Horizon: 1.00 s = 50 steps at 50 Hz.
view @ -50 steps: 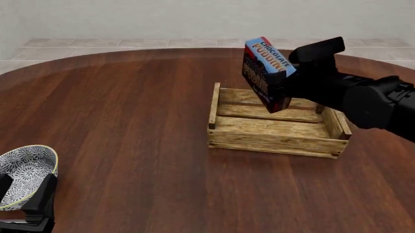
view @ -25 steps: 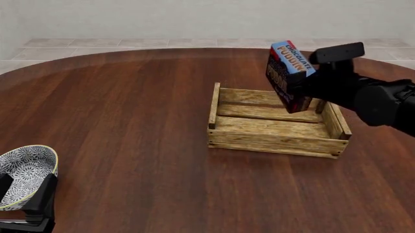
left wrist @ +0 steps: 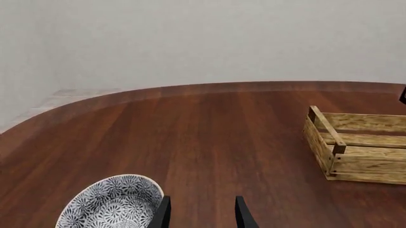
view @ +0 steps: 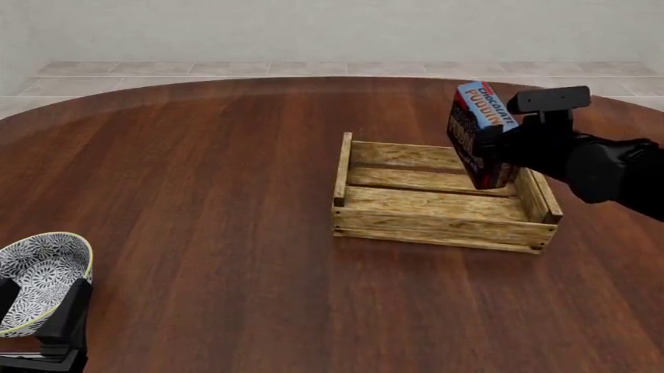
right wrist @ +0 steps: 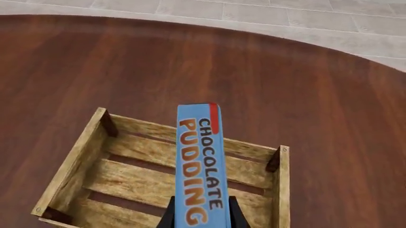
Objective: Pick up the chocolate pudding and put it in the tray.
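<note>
Wooden slats of light tan, with darker corner posts, make up the shallow rectangular tray [view: 441,203], which sits on the round dark reddish-brown wooden table [view: 207,194] a little to the right of centre in the front view. Above the tray's far right part hangs the small rectangular chocolate pudding carton [view: 480,134], blue on its lettered face, dark brown on its side and red along the edges. It is clear of the slats and tilted, its blue face turned up and to the right. The black right gripper [view: 496,144] is clamped on the carton, and the right wrist view shows the two fingers [right wrist: 169,219] pressed against both narrow sides of the box [right wrist: 201,166], with the open crate [right wrist: 82,156] lying beneath it (the dark-and-orange "CHOCOLATE PUDDING" lettering reads plainly there). At the near left corner of the table the black left gripper [left wrist: 200,213] stands with its fingers parted on nothing, just beside the round grey-white patterned bowl [left wrist: 113,202], well apart from the tray.
</note>
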Motion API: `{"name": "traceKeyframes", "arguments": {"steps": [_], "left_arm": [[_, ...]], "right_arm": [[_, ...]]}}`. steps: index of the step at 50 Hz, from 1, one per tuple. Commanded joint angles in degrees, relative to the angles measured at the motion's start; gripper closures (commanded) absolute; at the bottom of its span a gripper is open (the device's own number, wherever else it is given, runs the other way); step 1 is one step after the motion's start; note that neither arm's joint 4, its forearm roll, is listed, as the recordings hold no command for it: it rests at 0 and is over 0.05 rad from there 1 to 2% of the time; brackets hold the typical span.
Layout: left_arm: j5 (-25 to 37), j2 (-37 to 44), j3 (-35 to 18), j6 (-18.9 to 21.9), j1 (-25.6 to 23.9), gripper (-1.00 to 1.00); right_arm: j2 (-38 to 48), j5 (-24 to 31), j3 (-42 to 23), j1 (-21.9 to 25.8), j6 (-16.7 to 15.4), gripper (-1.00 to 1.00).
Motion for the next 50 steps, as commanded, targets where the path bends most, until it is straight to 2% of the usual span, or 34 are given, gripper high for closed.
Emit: {"name": "traceKeyframes", "arguments": {"steps": [1,26,50], "left_arm": [[0.09,-0.08,0.0,0.04,0.2,-1.0],[0.14,-0.19,0.0,0.18,0.35,-1.0],[0.19,-0.23,0.0,0.19,0.34,-1.0]], "right_arm": [[3.08,-2.13,-0.06,-2.08,1.53,1.0],[6.27,-5.61,1.59,-1.23,4.42,1.0],[8.16,-5.94,2.28,-0.93,4.68,1.0]]}}
